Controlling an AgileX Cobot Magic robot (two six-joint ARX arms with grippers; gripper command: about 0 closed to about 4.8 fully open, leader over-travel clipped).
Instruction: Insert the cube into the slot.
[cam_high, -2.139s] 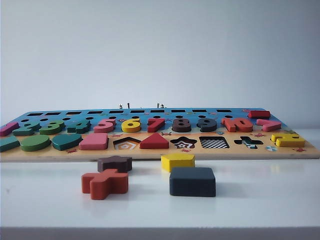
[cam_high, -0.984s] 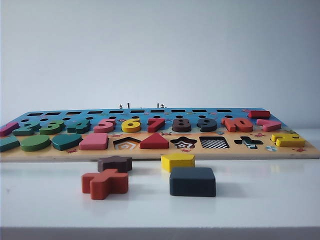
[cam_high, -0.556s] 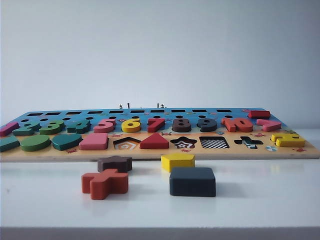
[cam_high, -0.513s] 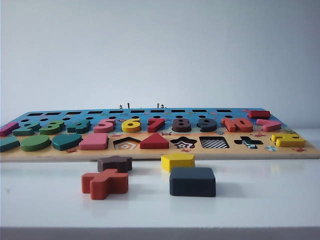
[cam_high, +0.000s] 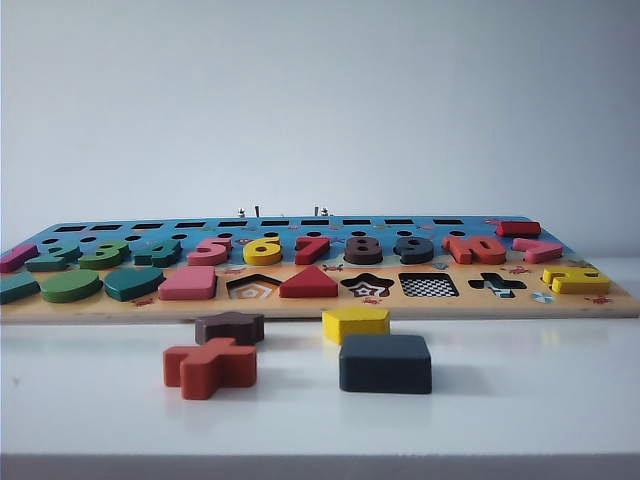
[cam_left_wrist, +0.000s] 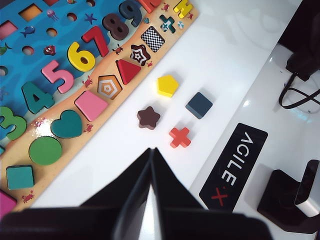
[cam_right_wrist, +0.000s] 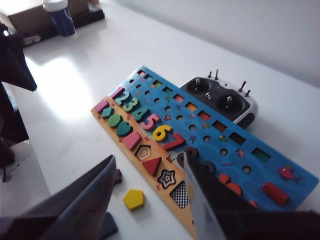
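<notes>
on the white tabletop (cam_high: 520, 400) just before the puzzle board (cam_high: 300, 305), the cube (cam_high: 385, 363) lies untouched, so the spread right hand (cam_right_wrist: 150, 200) should descend squarely over it, while the left hand (cam_left_wrist: 151, 165) hangs clenched.

We see the puzzle board (cam_high: 300, 300) lying at twelve o'clock on the table (cam_high: 520, 420), with four loose pieces before it. The cube (cam_high: 385, 363) sits nearest us, the pentagon block (cam_high: 356, 323) at its eleven o'clock, the cross block (cam_high: 210, 367) at its nine, and the star block (cam_high: 229, 327) just behind that cross. On the board, the checkered slot (cam_high: 428, 285) lies at the cube's one o'clock, between the star slot (cam_high: 367, 286) and the cross slot (cam_high: 497, 285).
</notes>
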